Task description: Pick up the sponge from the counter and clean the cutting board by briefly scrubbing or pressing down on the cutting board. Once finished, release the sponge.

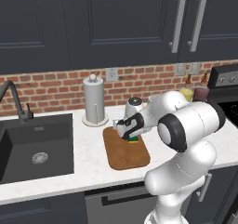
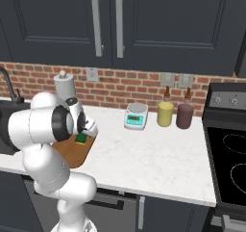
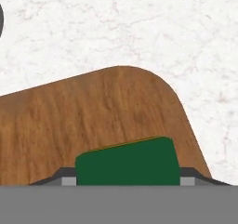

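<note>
The brown wooden cutting board point(image 1: 126, 157) lies on the white counter point(image 1: 88, 165) to the right of the sink. My gripper point(image 1: 130, 135) hangs low over the board's back part and is shut on the sponge point(image 1: 134, 139). In the hand view the sponge's dark green top point(image 3: 128, 164) fills the gap between my two fingertips point(image 3: 68, 180), with the board's rounded corner point(image 3: 153, 86) beyond it. From the right base view the sponge point(image 2: 81, 138) sits at the board's point(image 2: 77, 155) far edge. Whether the sponge presses on the wood I cannot tell.
A black sink point(image 1: 37, 146) with a faucet point(image 1: 16, 100) lies left of the board. A paper towel holder point(image 1: 94, 100) stands behind it. Further right are a kitchen scale point(image 2: 136, 115), a yellow bottle point(image 2: 165, 113), a purple bottle point(image 2: 184, 115) and the stove point(image 2: 230, 151).
</note>
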You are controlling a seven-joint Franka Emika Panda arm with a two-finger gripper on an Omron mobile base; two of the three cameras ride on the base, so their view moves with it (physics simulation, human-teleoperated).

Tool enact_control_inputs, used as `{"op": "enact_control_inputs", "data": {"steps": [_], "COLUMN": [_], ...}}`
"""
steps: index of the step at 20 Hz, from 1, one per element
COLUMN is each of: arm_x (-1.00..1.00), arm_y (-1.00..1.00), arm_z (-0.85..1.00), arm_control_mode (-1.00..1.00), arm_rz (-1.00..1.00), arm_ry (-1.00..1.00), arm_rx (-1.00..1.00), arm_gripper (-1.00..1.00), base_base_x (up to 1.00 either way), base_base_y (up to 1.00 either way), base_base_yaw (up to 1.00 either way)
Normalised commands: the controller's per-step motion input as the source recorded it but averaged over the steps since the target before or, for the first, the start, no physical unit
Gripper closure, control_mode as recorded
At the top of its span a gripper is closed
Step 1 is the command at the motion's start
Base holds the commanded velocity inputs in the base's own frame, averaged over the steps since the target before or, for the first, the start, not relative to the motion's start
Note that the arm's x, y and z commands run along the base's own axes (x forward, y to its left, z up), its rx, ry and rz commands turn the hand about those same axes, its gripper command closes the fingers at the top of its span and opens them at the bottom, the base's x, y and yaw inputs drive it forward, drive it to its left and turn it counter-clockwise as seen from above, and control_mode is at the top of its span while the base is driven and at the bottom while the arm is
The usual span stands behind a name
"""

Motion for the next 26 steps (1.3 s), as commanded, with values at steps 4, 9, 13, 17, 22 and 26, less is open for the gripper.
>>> {"op": "enact_control_inputs", "data": {"steps": [4, 9, 13, 17, 22, 26], "arm_x": [-0.31, -0.36, -0.42, -0.47, -0.41, -0.34], "arm_y": [0.0, 0.0, 0.0, 0.0, 0.0, 0.0], "arm_z": [-0.17, -0.17, -0.14, -0.15, -0.22, -0.25], "arm_control_mode": [-1.0, -1.0, -1.0, -1.0, -1.0, -1.0], "arm_rz": [0.0, 0.0, 0.0, 0.0, 0.0, 0.0], "arm_ry": [-0.02, 0.0, -0.01, 0.0, 0.0, 0.0], "arm_rx": [0.0, 0.0, -0.02, -0.02, -0.04, -0.05], "arm_gripper": [1.0, 1.0, 1.0, 1.0, 1.0, 1.0], "base_base_x": [0.0, 0.0, 0.0, 0.0, 0.0, 0.0], "base_base_y": [0.0, 0.0, 0.0, 0.0, 0.0, 0.0], "base_base_yaw": [0.0, 0.0, 0.0, 0.0, 0.0, 0.0]}}
